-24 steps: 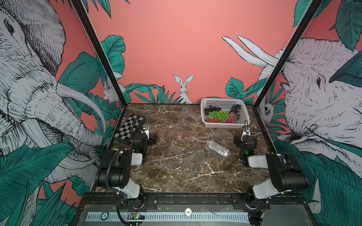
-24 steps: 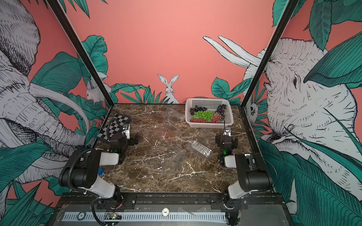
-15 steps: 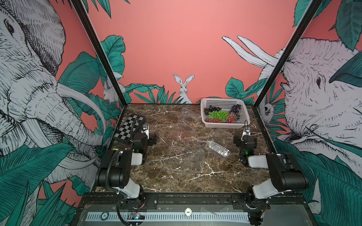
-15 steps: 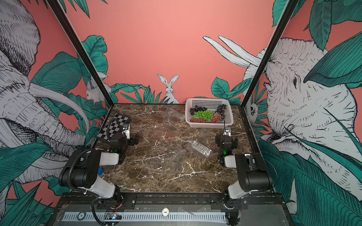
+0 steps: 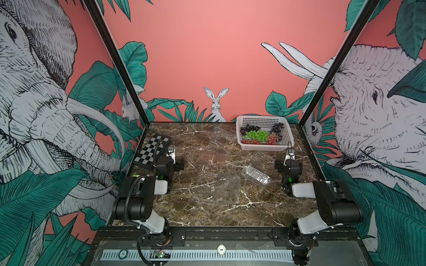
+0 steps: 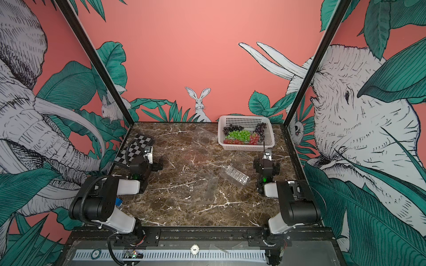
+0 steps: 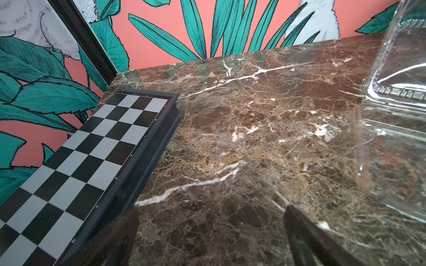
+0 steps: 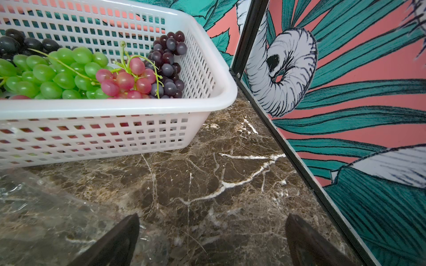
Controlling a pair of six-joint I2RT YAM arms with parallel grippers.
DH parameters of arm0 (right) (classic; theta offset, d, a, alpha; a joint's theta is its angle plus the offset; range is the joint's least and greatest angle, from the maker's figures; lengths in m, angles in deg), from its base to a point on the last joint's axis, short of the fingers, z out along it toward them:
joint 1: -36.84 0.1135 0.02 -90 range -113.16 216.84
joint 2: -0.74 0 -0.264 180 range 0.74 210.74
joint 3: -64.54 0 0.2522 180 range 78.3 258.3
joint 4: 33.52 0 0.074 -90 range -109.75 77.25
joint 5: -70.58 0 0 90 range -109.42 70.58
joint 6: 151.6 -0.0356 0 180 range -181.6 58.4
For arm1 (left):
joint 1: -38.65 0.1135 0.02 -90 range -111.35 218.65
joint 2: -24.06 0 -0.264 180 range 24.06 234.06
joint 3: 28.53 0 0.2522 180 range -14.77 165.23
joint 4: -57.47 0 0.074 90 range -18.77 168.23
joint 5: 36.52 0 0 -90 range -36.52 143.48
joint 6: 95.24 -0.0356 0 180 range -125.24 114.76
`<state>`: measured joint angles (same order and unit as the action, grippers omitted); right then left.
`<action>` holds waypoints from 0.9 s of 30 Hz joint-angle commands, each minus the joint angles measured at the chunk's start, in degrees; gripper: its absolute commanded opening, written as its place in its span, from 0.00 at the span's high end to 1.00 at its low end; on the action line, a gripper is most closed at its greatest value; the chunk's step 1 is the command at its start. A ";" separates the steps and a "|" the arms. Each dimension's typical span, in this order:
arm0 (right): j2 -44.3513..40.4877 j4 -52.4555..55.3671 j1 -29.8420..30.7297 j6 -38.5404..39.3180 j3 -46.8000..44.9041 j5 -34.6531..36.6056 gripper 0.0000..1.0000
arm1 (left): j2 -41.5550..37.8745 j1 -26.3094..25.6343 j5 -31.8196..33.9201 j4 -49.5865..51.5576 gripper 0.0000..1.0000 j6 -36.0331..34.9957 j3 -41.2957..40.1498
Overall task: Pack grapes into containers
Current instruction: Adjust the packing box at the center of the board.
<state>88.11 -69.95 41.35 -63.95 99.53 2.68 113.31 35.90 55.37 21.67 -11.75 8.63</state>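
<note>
Log the white basket first, at the far right of the table. It holds all the grapes you can see. As far as you can separate them there are five bunches packed against each other: two dark, one green, two red. The containers are clear and faint against the marble. You can fix one just left of the basket. In the left wrist view this container has its lid standing open, and only marble shows through its walls. A second container lies mid-table, just beside one clear ribbed plastic box. A further sheet of clear plastic shows near your right jaws in the right wrist view; you cannot tell which piece it belongs to. One chessboard lies at the table's left edge, beside the left arm. Your left jaws are spread wide with bare marble between them, gripping nothing. Your right jaws are spread equally wide, gripping nothing, facing the basket's near corner and apart from it.
</note>
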 commanded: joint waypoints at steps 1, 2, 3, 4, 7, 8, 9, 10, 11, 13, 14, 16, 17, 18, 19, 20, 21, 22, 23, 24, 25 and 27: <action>0.25 -1.00 0.09 -0.04 0.47 0.44 0.02 | -0.22 0.11 -0.90 0.09 0.00 -0.57 0.50; 0.25 -0.96 0.08 -0.02 0.41 0.39 0.02 | -0.26 0.15 -0.92 0.16 0.01 -0.53 0.48; 0.27 -0.96 0.14 -0.04 0.47 0.39 0.02 | -0.22 0.12 -0.85 0.16 0.00 -0.53 0.50; 0.25 -0.96 0.10 -0.05 0.47 0.39 0.02 | -0.22 0.15 -0.84 0.11 0.00 -0.54 0.51; 0.28 -0.99 0.11 -0.09 0.47 0.39 0.02 | -0.39 0.11 -0.19 0.16 0.00 -0.32 0.35; 0.20 -1.04 0.14 -0.04 0.47 0.39 0.02 | -0.42 0.17 0.52 0.27 0.01 -0.02 0.36; 0.22 -1.09 0.12 -0.11 0.43 0.39 0.02 | -0.47 0.10 0.68 0.01 0.00 -0.02 0.23; 0.21 -1.26 0.09 -0.04 0.29 0.39 0.02 | -0.72 0.10 1.16 -0.72 0.00 -0.28 0.24; 0.20 -1.30 0.08 -0.07 0.21 0.50 0.02 | -1.65 0.11 2.06 -0.06 0.00 -0.05 0.34; -0.65 -0.59 0.08 -1.06 0.29 2.32 0.02 | -7.15 0.08 6.68 10.28 0.00 2.25 2.76; -1.28 0.64 -0.19 -1.50 0.28 1.72 0.02 | -9.96 0.16 10.13 16.16 0.00 3.90 4.55; -1.54 -2.30 -0.22 -0.81 -0.94 1.27 0.02 | -15.03 0.12 17.05 25.75 0.00 10.28 7.48; -1.87 -2.55 -0.25 -0.86 -1.53 1.10 0.02 | -16.64 0.11 18.10 28.10 0.00 13.71 8.22; -2.13 -3.17 -0.25 -0.92 -2.00 0.87 0.02 | -18.52 0.10 17.91 31.20 0.00 18.40 9.16; -2.16 -4.84 -0.13 -0.53 -2.74 0.77 0.02 | -19.90 0.10 17.78 34.98 0.00 25.62 9.97; -2.35 -5.94 -0.16 -0.50 -3.39 0.58 0.02 | -20.69 0.11 17.61 37.71 0.01 32.04 10.53; -2.72 -7.45 -0.12 -0.55 -4.54 0.48 0.02 | -21.38 0.19 15.01 40.05 0.01 36.54 11.15; -2.72 -8.85 -0.14 -0.43 -5.24 0.27 0.02 | -21.67 0.15 10.48 41.05 0.00 38.17 11.75; -2.81 -10.20 -0.09 -0.15 -5.94 0.05 0.02 | -21.76 0.19 6.69 41.89 0.00 38.78 12.55; -3.26 -11.04 0.05 0.14 -6.34 -0.13 0.02 | -21.80 0.26 2.43 44.89 0.00 39.47 14.28; -4.48 -11.18 0.61 0.61 -6.27 2.48 0.02 | -21.65 0.13 0.07 47.97 0.00 40.60 16.18; -13.51 5.74 1.19 -2.37 -2.63 7.76 0.02 | -21.32 0.19 -3.57 52.38 0.00 42.69 19.32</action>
<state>82.93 -71.46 41.83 -64.28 93.91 4.78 91.98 36.06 59.78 62.30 22.26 24.68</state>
